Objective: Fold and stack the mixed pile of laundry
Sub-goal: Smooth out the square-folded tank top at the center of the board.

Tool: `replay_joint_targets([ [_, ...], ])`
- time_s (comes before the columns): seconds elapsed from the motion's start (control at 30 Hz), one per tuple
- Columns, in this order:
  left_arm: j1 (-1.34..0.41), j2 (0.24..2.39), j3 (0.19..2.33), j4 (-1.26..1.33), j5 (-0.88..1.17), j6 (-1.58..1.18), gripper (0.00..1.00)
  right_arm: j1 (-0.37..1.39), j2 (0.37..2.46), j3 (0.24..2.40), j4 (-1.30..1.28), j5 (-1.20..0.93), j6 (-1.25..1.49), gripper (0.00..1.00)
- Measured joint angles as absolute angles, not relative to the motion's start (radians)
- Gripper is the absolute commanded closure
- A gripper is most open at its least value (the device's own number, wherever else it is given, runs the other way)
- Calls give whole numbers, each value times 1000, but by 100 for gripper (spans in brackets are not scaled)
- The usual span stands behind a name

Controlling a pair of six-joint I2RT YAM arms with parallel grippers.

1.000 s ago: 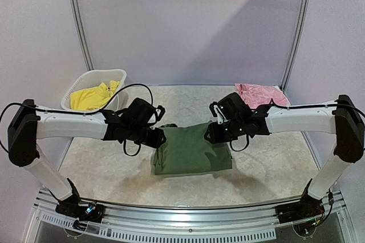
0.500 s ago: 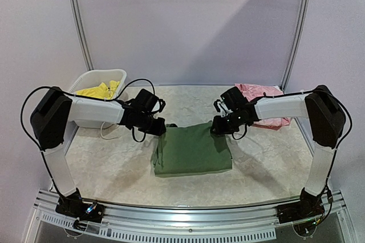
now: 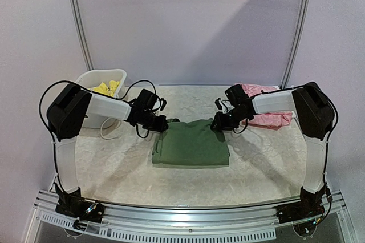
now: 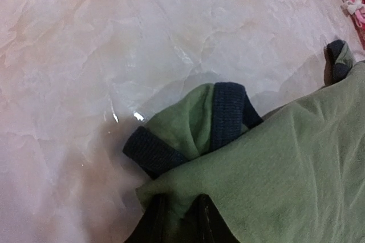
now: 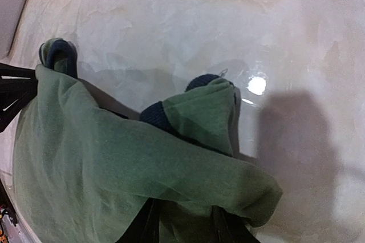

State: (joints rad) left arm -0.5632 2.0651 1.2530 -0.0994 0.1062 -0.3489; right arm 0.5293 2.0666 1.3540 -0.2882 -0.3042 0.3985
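The olive-green tank top point(image 3: 191, 145) lies folded in the middle of the table, its graphic hidden. Its dark blue trimmed straps show in the left wrist view point(image 4: 228, 112) and the right wrist view point(image 5: 199, 112). My left gripper point(image 3: 161, 124) is shut on the top's far left corner, with green cloth pinched between its fingers point(image 4: 153, 226). My right gripper point(image 3: 220, 122) is partly open at the far right corner, the cloth draped over its fingers point(image 5: 225, 227). The yellow shorts point(image 3: 106, 88) lie in the basket. The pink garment point(image 3: 267, 113) lies at the back right. No separate dark blue garment is in view.
The white slotted basket point(image 3: 85, 80) stands at the back left beside the left arm. A white cable point(image 3: 105, 132) lies on the table near it. Metal frame posts and the wall close off the back. The table surface is pale marble point(image 4: 114, 37).
Both grippers have moved toward the back of the table with the tank top's edge. The cloth, hanging loosely before, now lies flatter and squarer.
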Motion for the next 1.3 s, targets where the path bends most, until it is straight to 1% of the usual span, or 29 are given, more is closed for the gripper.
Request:
replay_joint_targets([
  [0.47, -561, 2069, 1277, -133, 115, -332, 80, 532, 2013, 1394, -315, -358, 359, 69],
  [0.7, -561, 2069, 1277, -136, 108, -326, 80, 517, 2075, 1449, -309, -362, 354, 70],
  [0.9, -561, 2069, 1277, -137, 99, -324, 81, 485, 2154, 1451, -303, -366, 354, 70],
  [1.3, -561, 2055, 1263, -143, 70, -320, 80, 470, 2154, 1446, -291, -364, 354, 68],
])
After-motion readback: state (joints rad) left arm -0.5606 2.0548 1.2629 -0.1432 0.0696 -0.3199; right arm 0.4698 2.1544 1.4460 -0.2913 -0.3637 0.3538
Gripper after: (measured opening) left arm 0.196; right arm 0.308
